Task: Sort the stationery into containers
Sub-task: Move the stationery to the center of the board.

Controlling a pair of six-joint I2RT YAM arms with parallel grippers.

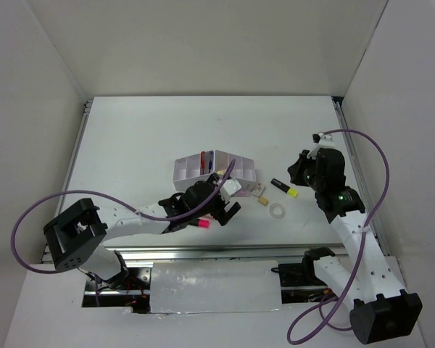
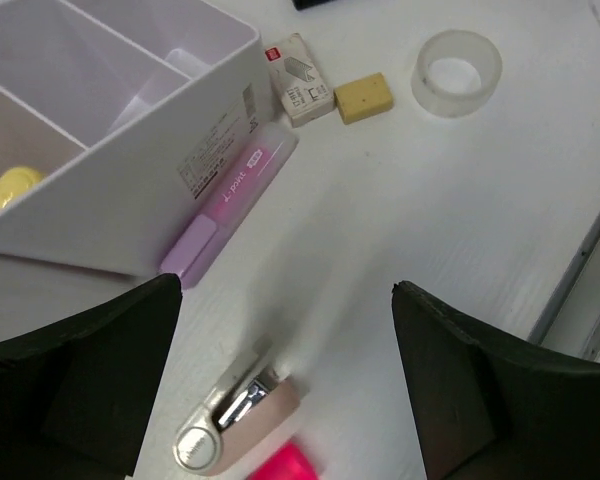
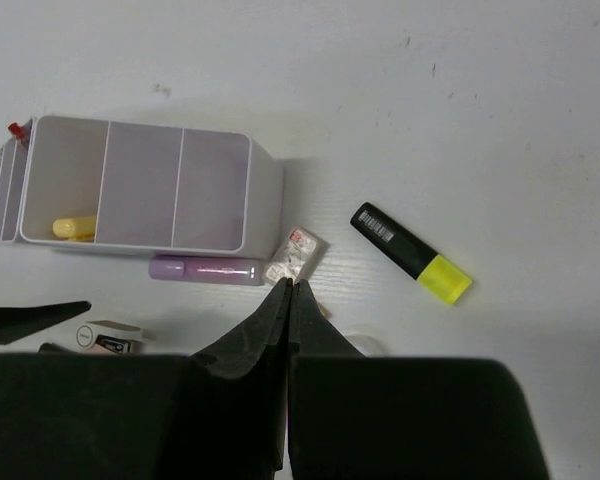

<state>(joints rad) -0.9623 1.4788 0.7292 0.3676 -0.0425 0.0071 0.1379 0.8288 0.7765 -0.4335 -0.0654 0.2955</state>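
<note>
The flat white table (image 1: 130,145) bears a white plastic divided organiser (image 1: 183,174). A lilac marker (image 2: 230,212) touches its near wall, and a tan block eraser (image 2: 364,97), clear tape ring (image 2: 425,80) and black-yellow highlighter (image 3: 411,253) lie to its right.

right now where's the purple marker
In the left wrist view the purple marker lies left of centre along the white organiser's outer wall, one end by the small box.

Pink highlighter (image 2: 288,464) running off bottom edge, only tip showing. Organiser (image 2: 130,180) being cropped left and top. Tape ring (image 3: 368,344) hiding mostly behind right pincer (image 3: 288,288). Black item (image 2: 325,3) being cropped at top edge, unidentifiable.
</note>
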